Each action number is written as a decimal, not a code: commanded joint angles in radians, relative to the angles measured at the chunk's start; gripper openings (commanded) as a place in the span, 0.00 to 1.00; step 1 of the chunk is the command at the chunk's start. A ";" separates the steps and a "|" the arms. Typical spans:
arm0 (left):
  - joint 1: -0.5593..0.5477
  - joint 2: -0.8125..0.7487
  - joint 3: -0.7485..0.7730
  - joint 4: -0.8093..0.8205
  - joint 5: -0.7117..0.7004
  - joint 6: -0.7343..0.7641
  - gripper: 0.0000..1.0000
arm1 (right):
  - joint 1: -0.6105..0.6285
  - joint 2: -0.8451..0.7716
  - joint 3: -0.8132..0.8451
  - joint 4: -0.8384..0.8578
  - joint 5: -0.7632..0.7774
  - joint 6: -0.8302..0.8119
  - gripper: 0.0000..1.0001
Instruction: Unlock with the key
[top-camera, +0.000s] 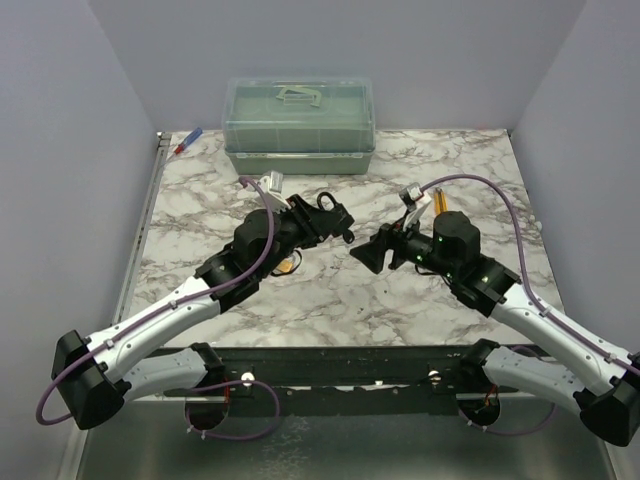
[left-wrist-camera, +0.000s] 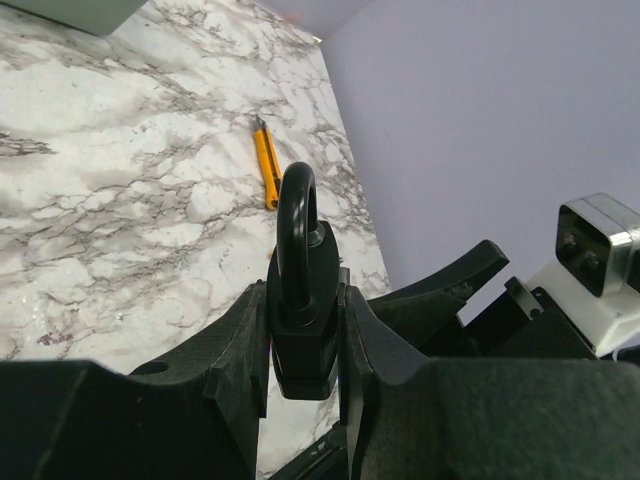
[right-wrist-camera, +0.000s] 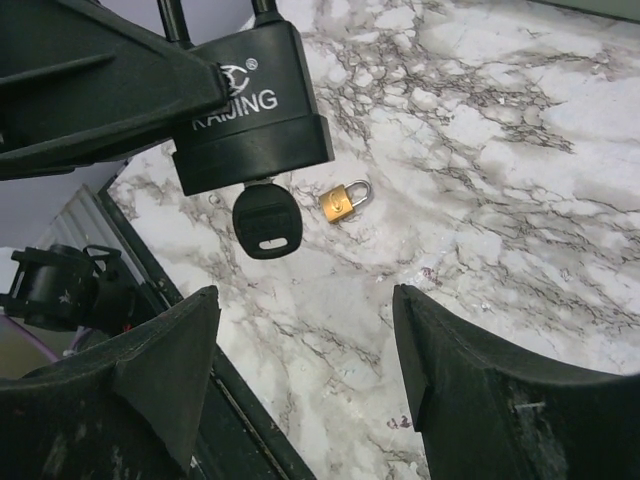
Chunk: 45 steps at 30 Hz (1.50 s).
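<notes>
The key (right-wrist-camera: 266, 222) is sticking out under the black padlock (right-wrist-camera: 250, 110), shaft in, head pointing away. The left pincer (left-wrist-camera: 303, 345) is squeezing the padlock (shackle poking out). The right pincer (right-wrist-camera: 305, 300) is gaping wide, touching nothing.

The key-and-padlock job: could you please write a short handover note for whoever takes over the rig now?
Left gripper: shut on the black padlock, held off the table.
Right gripper: open, facing the key, not touching it.
Done: the key sits in the black padlock's keyway, head sticking out.
To do: grip the key head, turn it, free the shackle, which looks closed.
The small brass padlock lies on the table, not involved.
</notes>
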 joint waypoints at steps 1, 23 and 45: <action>0.007 0.000 0.055 0.027 -0.049 -0.029 0.00 | 0.013 0.030 0.047 0.001 -0.037 -0.049 0.74; 0.009 0.042 0.070 0.026 -0.004 -0.037 0.00 | 0.025 0.144 0.102 0.014 -0.041 -0.091 0.60; 0.009 0.065 0.069 0.038 0.021 -0.045 0.00 | 0.037 0.190 0.123 0.031 0.002 -0.098 0.43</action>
